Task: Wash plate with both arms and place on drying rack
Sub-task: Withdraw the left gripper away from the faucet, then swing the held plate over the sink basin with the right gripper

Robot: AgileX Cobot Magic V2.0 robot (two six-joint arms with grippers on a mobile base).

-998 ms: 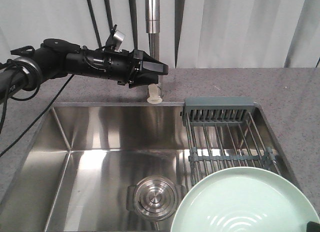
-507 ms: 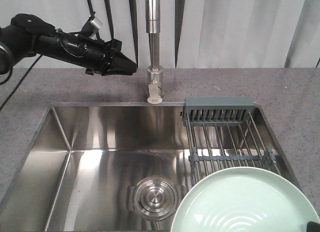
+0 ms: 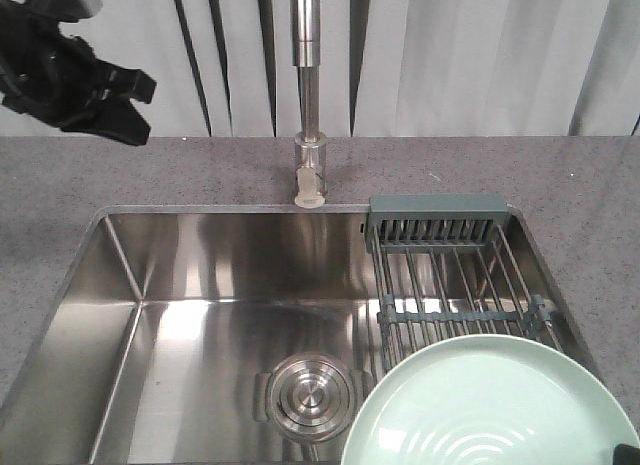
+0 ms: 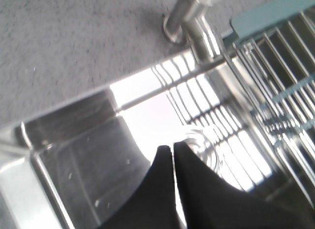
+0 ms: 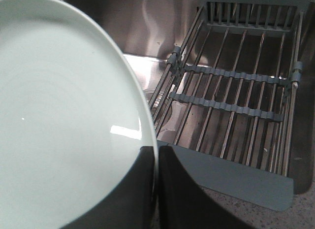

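Note:
The pale mint-green plate (image 3: 480,405) hangs tilted over the sink's front right, its rim overlapping the near end of the drying rack (image 3: 450,275). In the right wrist view my right gripper (image 5: 156,152) is shut on the plate (image 5: 64,115) at its rim, one finger on each face. Only a black sliver of that gripper (image 3: 628,453) shows in the front view. The black left arm is high at the far left, above the counter. Its left gripper (image 3: 140,110) holds nothing; in the left wrist view the left gripper (image 4: 172,146) is shut, with only a hairline gap.
The steel sink (image 3: 200,285) has a round drain (image 3: 308,395) near its front. A tall faucet (image 3: 308,105) rises at the back edge, beside the rack's slotted end bar (image 3: 436,207). Grey speckled counter (image 3: 580,185) surrounds the sink. The rack (image 5: 231,101) spans the sink's right side.
The left arm has swung from beside the faucet far to the left and upward. The plate and the right gripper have not moved.

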